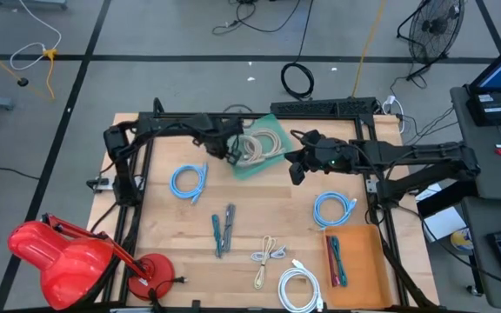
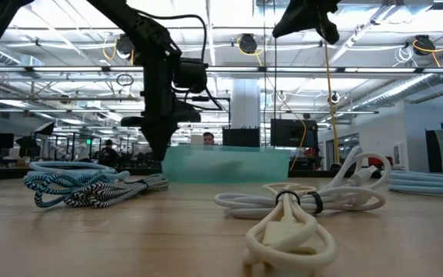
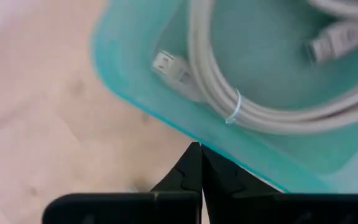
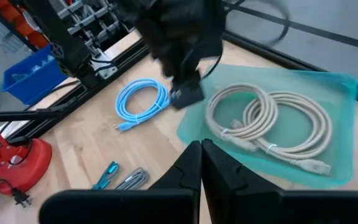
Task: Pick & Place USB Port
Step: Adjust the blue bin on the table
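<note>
At the near corner of the teal tray [image 1: 270, 162] the left pincer [image 1: 232, 156] hangs with its two dark fingers [image 3: 191, 171] pressed tip to tip, clenched on nothing. The left wrist view shows the tips just outside the tray's rim, over bare wood of the bench [image 1: 259, 217]; whether they touch the rim cannot be told. Directly ahead of the tips, inside the tray, lie two coils of beige cable [image 4: 269, 124], one of them bound with a white tie [image 3: 235, 111], a plug end [image 3: 171, 67] lying close to the rim.

On the tray's other side the right pincer [image 1: 296, 170] is likewise clenched and empty, held above the bench, overlapping the tray's right corner in the high view. Its wrist view looks across the tray toward the left arm.

Outward from the left pincer, toward the bench's front, lies a light blue cable coil [image 1: 188, 182]. Farther out rest two braided cable bundles [image 1: 223, 229], one teal and one grey, side by side. Beyond these, near the front edge, sit a cream cable bundle [image 1: 267, 257] and a white cable coil [image 1: 298, 288].

Outward from the right pincer, a second light blue coil [image 1: 332, 209] lies just before an orange tray [image 1: 362, 260], which holds a red and a teal cable [image 1: 336, 260]. A red desk lamp [image 1: 59, 258] stands at the front corner on the left arm's side.
</note>
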